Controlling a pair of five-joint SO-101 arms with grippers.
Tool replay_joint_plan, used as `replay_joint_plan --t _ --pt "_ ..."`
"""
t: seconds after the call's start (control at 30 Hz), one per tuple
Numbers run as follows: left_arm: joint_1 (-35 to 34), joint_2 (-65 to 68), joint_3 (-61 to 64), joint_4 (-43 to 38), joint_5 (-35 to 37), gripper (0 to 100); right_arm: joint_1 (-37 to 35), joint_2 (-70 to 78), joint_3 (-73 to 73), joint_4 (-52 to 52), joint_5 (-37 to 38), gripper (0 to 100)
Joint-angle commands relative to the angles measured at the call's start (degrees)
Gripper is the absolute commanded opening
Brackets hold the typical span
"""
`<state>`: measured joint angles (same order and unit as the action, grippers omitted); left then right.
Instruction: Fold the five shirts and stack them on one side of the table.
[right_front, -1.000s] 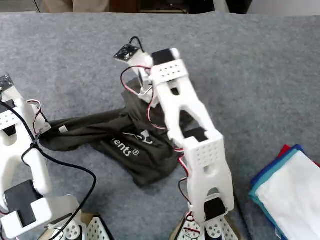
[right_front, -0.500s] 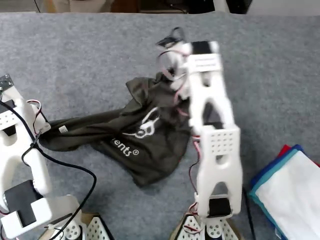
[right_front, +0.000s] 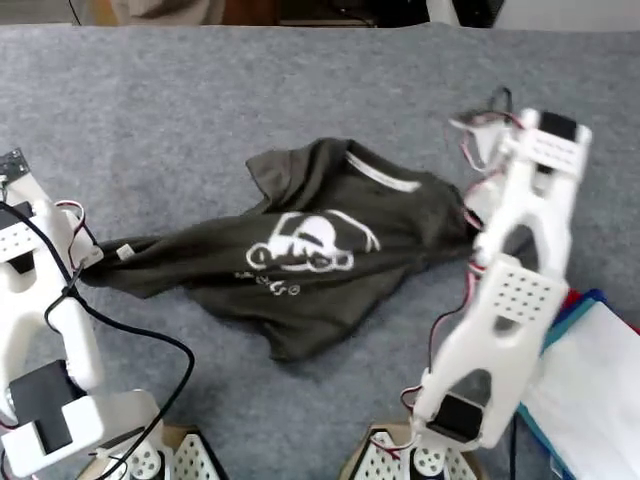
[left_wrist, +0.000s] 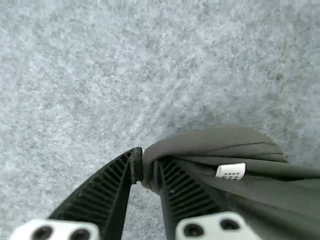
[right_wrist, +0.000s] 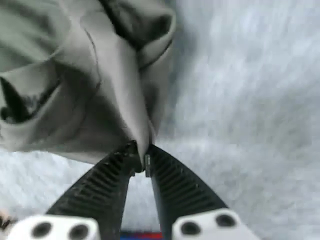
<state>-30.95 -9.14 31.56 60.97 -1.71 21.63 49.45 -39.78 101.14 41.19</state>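
The grey bench (right_front: 150, 100) takes up the whole scene. Across the middle of it lies a dark shirt (right_front: 310, 250), print side up, collar toward the far edge. It is pulled out sideways between the two arms but is not flat: the lower hem is rumpled and bunched at the far left.

Near the right front corner sits a pile of folded shirts (right_front: 590, 380), white on top with teal, blue and red edges peeking out beneath. I would judge that to be four shirts done, which makes the dark one the last. It still has to be spread, folded and carried over to the pile, so the task looks well past halfway but not finished. The pile lies straight on the bench, with no bin or tray under it.

The right end effector (right_wrist: 142, 157) is pinched tight on a fold of the dark shirt at its right side. The left end effector (left_wrist: 145, 170) is clamped on the shirt's edge at the opposite end, just beside a small white label (left_wrist: 230, 171) sewn into the seam.
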Motion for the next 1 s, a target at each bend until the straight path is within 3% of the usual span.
replay_joint_plan --t 0.0,0.27,0.43,0.53,0.8,0.97 --pt "2.3 -1.8 -0.3 -0.5 -2.2 2 6.4 -7.4 9.7 1.1 5.5 0.4" --pt "9.9 -1.8 -0.9 -1.0 -2.4 2 6.7 -40.2 39.9 0.8 18.9 2.8" --pt "13.9 -1.8 -0.9 -1.0 -2.3 2 3.8 -57.3 41.5 0.4 18.3 21.6" --pt "13.9 -1.8 -0.8 -1.0 -2.3 2 -1.9 -62.5 40.1 -0.1 15.5 30.8" --pt "13.6 -1.8 -0.3 -0.7 -2.3 2 -25.3 -51.2 29.6 -6.2 0.3 27.6" --pt "11.3 -2.2 -0.4 -0.4 1.7 2 -34.4 -34.0 17.1 -9.0 -1.5 27.7"
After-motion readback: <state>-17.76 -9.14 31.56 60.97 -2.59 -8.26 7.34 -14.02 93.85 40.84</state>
